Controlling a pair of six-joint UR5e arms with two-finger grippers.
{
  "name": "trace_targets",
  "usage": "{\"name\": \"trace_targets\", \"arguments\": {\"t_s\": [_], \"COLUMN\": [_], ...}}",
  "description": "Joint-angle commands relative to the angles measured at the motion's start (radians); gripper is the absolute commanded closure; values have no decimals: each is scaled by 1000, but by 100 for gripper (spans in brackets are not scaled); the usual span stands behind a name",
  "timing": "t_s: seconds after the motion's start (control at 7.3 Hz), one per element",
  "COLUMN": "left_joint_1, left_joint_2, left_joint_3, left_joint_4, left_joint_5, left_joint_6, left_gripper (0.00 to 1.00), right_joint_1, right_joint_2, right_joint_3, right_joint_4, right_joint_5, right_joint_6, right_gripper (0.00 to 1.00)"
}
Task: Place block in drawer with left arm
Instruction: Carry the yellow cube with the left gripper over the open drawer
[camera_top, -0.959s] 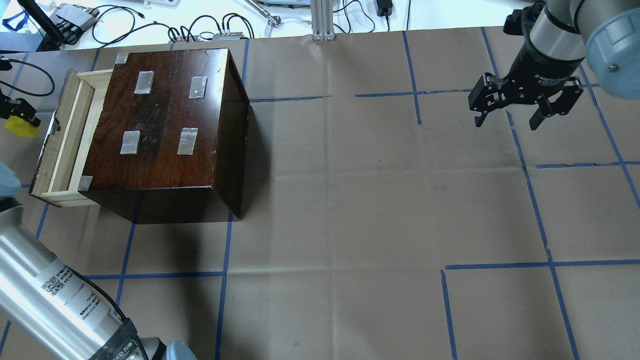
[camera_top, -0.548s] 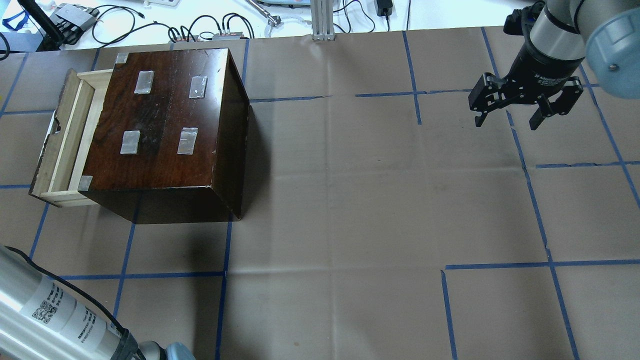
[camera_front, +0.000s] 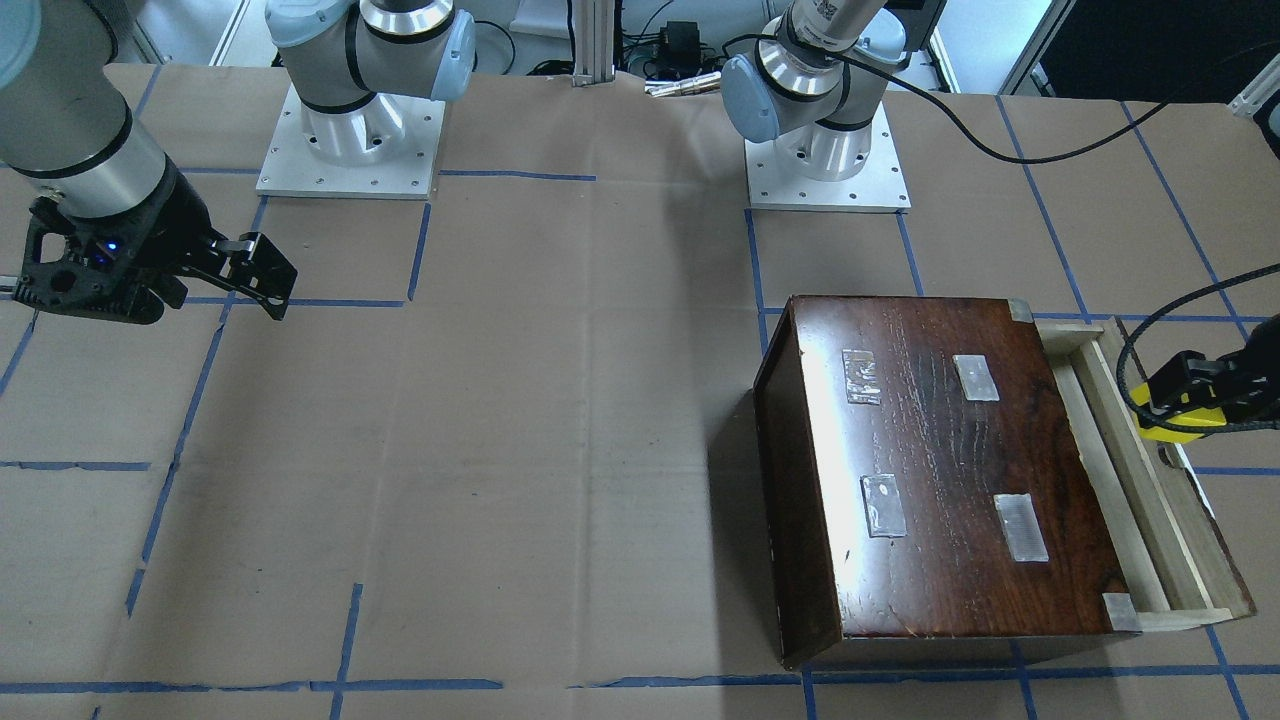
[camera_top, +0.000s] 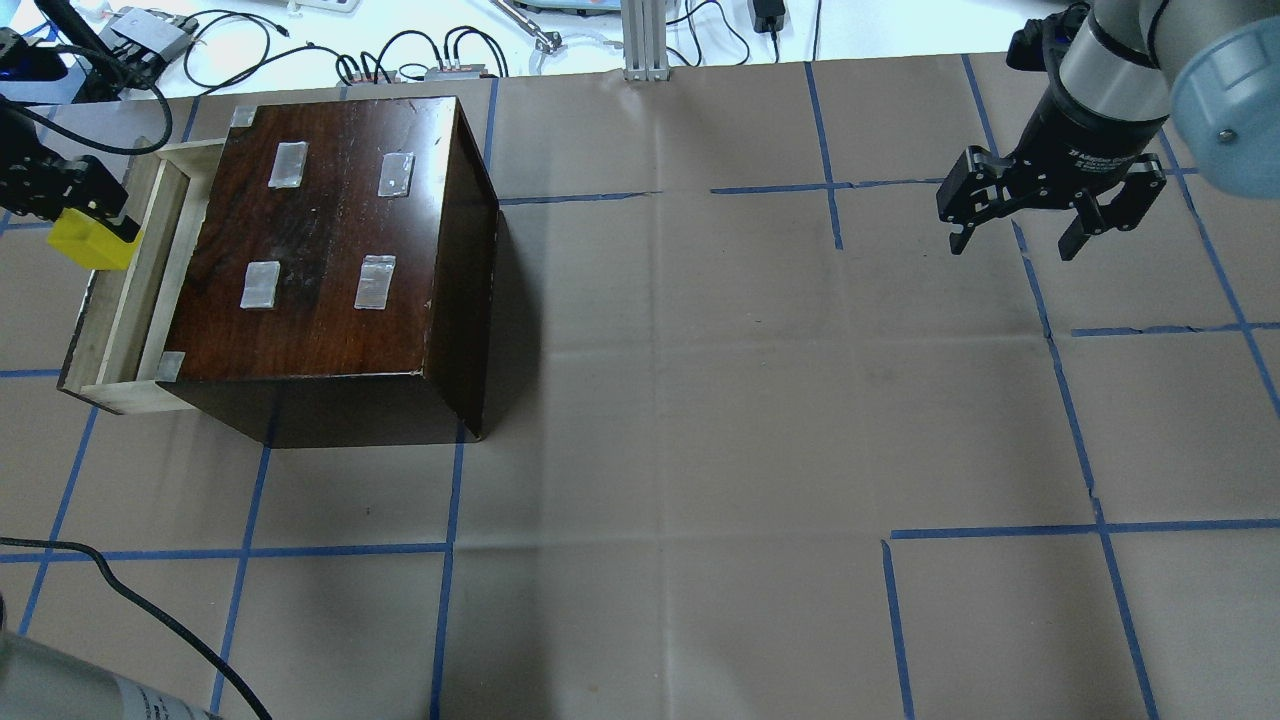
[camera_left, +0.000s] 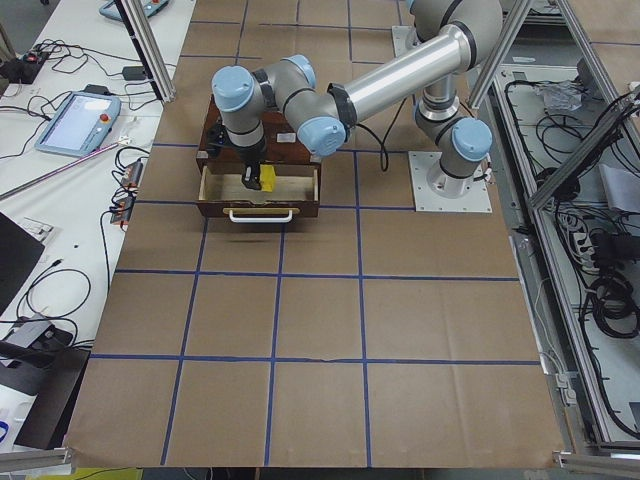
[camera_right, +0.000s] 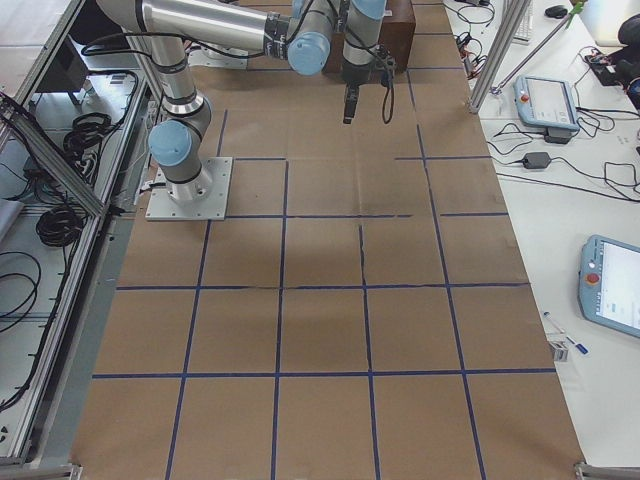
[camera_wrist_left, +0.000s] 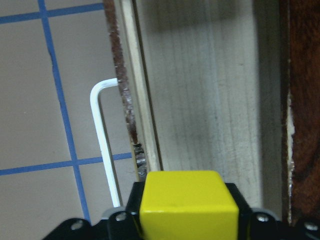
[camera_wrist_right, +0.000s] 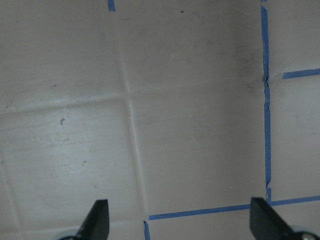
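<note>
Yellow against pale wood: the block (camera_wrist_left: 189, 207) is pinched between the fingers of the left gripper (camera_top: 92, 226), raised above the open drawer (camera_top: 128, 300). In the wrist view it hangs mostly over the drawer's floor, with one edge over the drawer's front board (camera_wrist_left: 146, 125).

The open strip of the drawer looks narrow. Let go here and the block may clip the front board and tumble outside the drawer. Lowered off-centre, a finger could strike the front board or the box (camera_top: 330, 230) behind the drawer. The right gripper (camera_top: 1013, 245) hangs well apart from the drawer, fingers spread and empty.
</note>
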Motion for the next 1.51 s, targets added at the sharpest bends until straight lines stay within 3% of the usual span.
{"name": "trace_targets", "arguments": {"t_s": [0.0, 0.68, 0.82, 1.1, 1.23, 1.37], "left_joint_1": [-6, -24, -24, -27, -27, -27], "left_joint_2": [-19, -53, -55, -52, -52, -50], "left_joint_3": [-26, -26, -28, -29, -29, -28], "left_joint_4": [21, 28, 28, 28, 28, 27], "left_joint_5": [0, 8, 9, 9, 8, 8], "left_joint_6": [-7, -16, -18, -17, -18, -18], "left_gripper": [100, 96, 87, 49, 34, 29], "right_joint_1": [0, 0, 0, 0, 0, 0], "right_joint_2": [0, 0, 2, 0, 0, 0], "right_joint_3": [0, 0, 0, 0, -1, -1], "right_joint_4": [0, 0, 0, 0, 0, 0], "right_joint_5": [0, 0, 0, 0, 0, 0], "right_joint_6": [0, 1, 0, 1, 0, 1], "right_gripper": [0, 0, 0, 0, 0, 0]}}
